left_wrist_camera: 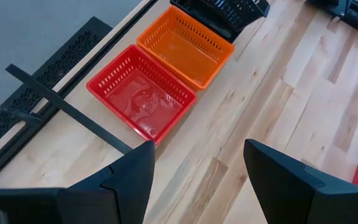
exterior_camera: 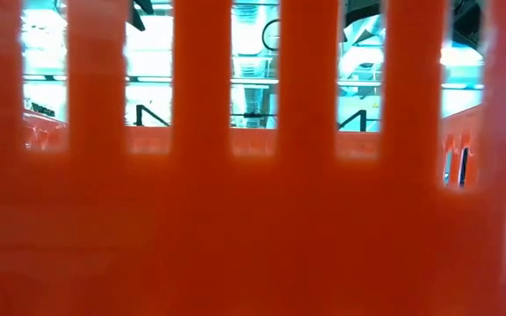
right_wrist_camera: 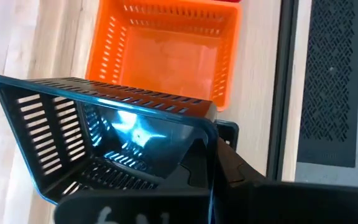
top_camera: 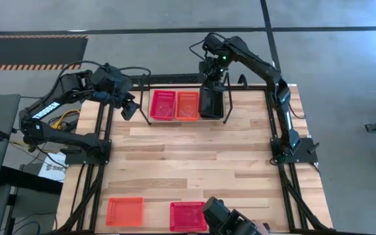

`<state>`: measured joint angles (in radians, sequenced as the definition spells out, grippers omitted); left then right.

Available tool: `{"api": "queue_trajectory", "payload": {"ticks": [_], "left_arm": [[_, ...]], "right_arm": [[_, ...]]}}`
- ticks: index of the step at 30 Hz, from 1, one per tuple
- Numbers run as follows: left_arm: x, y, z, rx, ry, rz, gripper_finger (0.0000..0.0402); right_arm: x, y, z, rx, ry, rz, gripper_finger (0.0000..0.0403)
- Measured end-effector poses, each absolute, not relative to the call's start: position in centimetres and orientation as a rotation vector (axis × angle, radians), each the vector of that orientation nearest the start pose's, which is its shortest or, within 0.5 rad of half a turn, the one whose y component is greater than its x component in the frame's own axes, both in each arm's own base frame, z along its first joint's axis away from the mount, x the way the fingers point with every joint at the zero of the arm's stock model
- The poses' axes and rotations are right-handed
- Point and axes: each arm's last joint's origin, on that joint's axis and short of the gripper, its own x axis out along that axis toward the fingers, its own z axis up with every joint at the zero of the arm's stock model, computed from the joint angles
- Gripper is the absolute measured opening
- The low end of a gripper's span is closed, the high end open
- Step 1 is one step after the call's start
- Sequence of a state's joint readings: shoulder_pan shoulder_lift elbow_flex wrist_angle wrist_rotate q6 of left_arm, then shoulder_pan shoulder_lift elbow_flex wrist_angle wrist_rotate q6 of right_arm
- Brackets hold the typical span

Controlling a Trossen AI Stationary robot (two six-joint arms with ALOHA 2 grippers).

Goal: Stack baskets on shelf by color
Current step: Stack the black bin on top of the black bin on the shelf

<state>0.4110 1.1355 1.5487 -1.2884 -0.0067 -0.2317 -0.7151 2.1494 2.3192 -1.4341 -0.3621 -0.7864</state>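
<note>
On the shelf (top_camera: 175, 77) at the table's far side, a red basket (top_camera: 162, 105) and an orange basket (top_camera: 187, 105) stand side by side on their bottoms. Just right of them is a black basket (top_camera: 211, 101), with my right gripper (top_camera: 213, 83) shut on it. The left wrist view shows the red basket (left_wrist_camera: 142, 93), the orange basket (left_wrist_camera: 185, 46) and the black basket (left_wrist_camera: 225, 12). My left gripper (top_camera: 129, 108) hangs open left of the shelf, holding nothing. My right gripper holds the black basket by the top rim of one wall, near a corner (right_wrist_camera: 207, 127). Its fingers (right_wrist_camera: 232, 165) come from above, slanting down. The basket (right_wrist_camera: 104, 143) hangs tilted beside the orange basket (right_wrist_camera: 166, 50). I cannot tell whether its lower edge touches the shelf.
An orange basket (top_camera: 124, 211) and a red basket (top_camera: 188, 215) lie at the table's near edge. A dark camera mount (top_camera: 230, 220) stands beside them. An orange basket wall (exterior_camera: 253, 219) fills the low view. Bare wood (top_camera: 188, 156) lies mid-table.
</note>
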Motion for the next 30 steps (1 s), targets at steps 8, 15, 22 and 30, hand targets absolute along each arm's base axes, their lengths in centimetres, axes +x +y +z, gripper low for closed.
{"api": "queue_trajectory", "payload": {"ticks": [8, 15, 22, 30], "left_arm": [[15.6, 6.8, 42.2, -0.389, 0.822, 0.489, 0.0234], [15.6, 6.8, 42.2, -0.389, 0.822, 0.489, 0.0234], [15.6, 6.8, 42.2, -0.389, 0.822, 0.489, 0.0234], [15.6, 6.8, 42.2, -0.388, 0.822, 0.49, 0.0234]], "right_arm": [[32.3, -27.4, 33.3, -0.045, 1.152, 0.083, 0.0002], [32.2, -27.2, 30.0, 0.018, 1.266, 0.121, 0.0002], [32.3, -27.2, 29.1, 0.023, 1.289, 0.123, 0.0002], [32.5, -27.3, 29.1, 0.049, 1.277, 0.082, 0.0021]]}}
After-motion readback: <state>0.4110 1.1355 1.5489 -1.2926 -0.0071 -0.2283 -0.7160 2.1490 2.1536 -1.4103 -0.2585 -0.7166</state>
